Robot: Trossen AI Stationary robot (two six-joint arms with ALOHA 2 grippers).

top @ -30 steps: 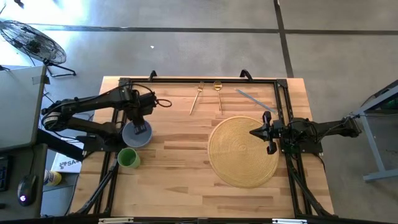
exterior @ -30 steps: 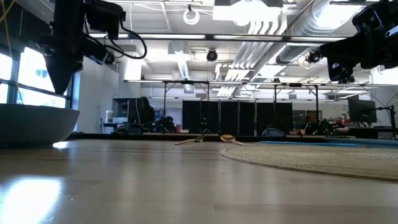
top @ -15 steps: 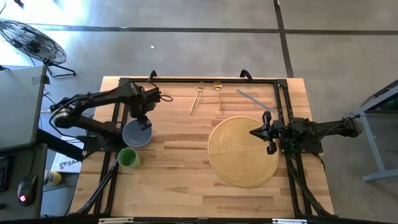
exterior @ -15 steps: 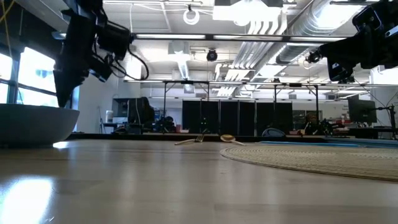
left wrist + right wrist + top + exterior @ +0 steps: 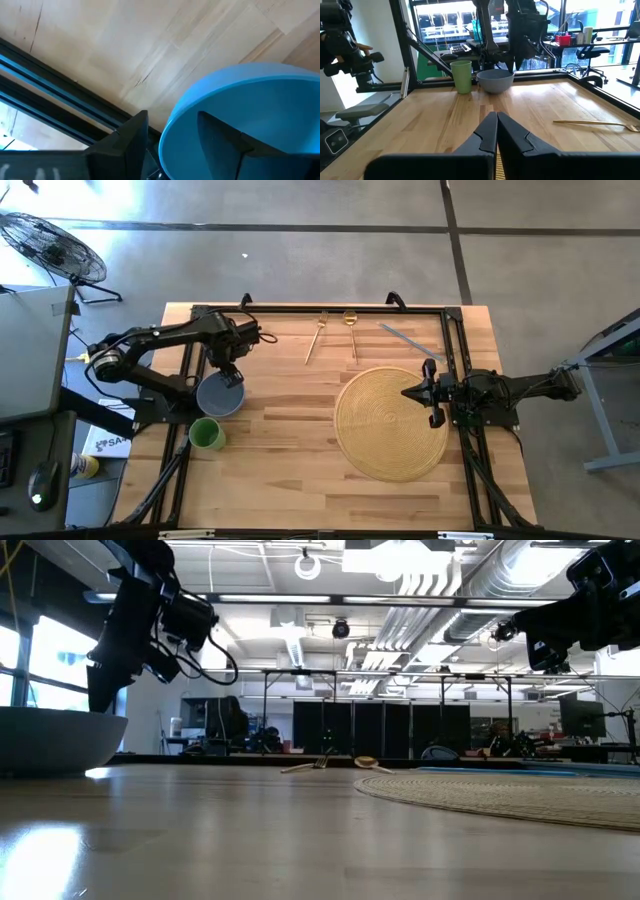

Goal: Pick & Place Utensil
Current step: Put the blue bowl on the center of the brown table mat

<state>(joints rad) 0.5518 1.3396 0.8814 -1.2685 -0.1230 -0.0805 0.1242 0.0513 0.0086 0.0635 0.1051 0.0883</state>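
A gold fork (image 5: 316, 338), a gold spoon (image 5: 351, 332) and a silver knife (image 5: 405, 340) lie flat on the wood near the table's far edge. The blue bowl (image 5: 215, 398) stands on the table's left part, with a green cup (image 5: 206, 434) just nearer. My left gripper (image 5: 232, 377) is open at the bowl's far rim. In the left wrist view, one finger (image 5: 132, 137) stands outside the bowl's rim (image 5: 172, 130) and the other finger (image 5: 220, 137) stands inside the bowl. My right gripper (image 5: 496, 117) is shut and hovers over the right edge of the round woven placemat (image 5: 390, 425).
A black frame rail (image 5: 320, 310) runs along the far edge, with more rails down both sides. Bare wood lies between the bowl and the placemat and along the near edge. The fork (image 5: 590, 122) also shows in the right wrist view.
My left gripper has come down to the blue bowl's far rim and tipped, its wrist swinging toward the table's far edge. The bowl has stayed where it was.
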